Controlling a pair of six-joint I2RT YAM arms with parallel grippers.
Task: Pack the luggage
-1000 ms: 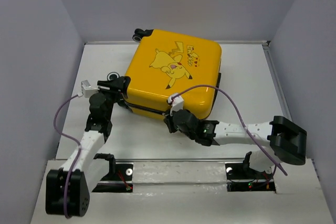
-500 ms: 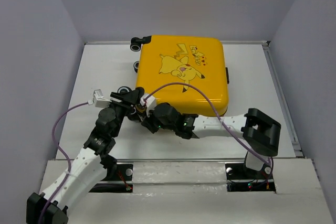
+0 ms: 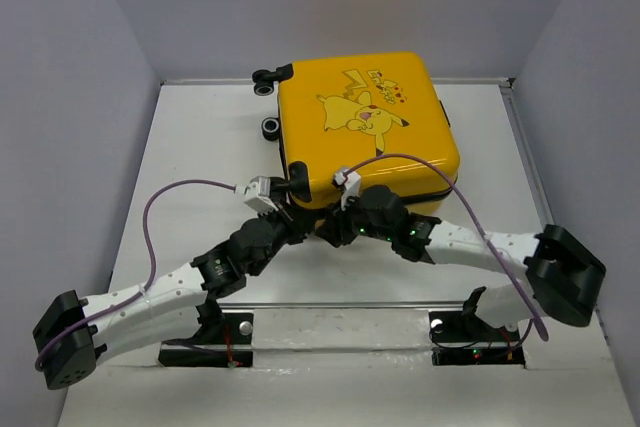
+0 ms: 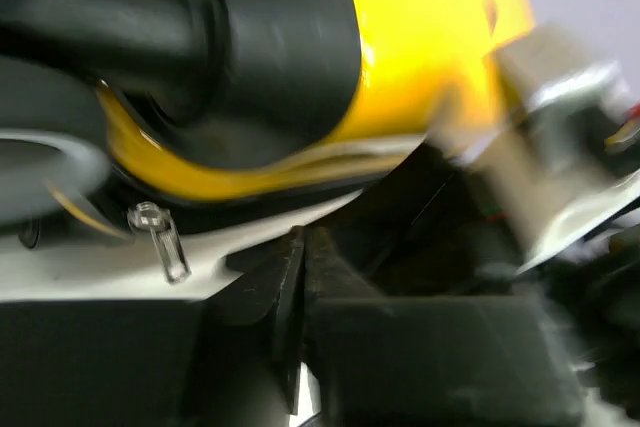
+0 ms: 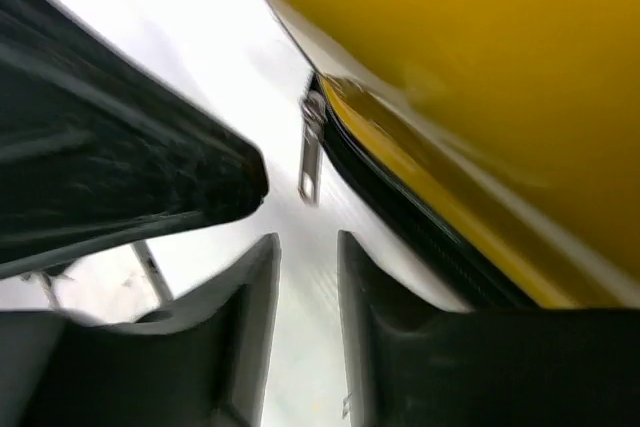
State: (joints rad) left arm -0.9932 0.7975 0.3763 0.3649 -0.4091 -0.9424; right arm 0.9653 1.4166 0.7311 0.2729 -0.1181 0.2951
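The luggage (image 3: 365, 137) lies closed at the far middle of the surface (image 3: 190, 147) in the top view, with both pairs of jaws crowded at its near left corner, their tips hidden. From the left wrist, blurred, we see those jaws all but shut, gripping nothing we can make out. From the right wrist the jaws stand slightly apart and empty, the zipper pull (image 5: 311, 152) hanging just ahead of the gap.

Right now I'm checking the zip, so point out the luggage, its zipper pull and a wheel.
luggage (image 3: 365, 142): top view, yellow lid.
zipper pull (image 5: 311, 159): right wrist view, hanging metal tab.
wheel (image 3: 265, 83): top view, far-corner black wheel.
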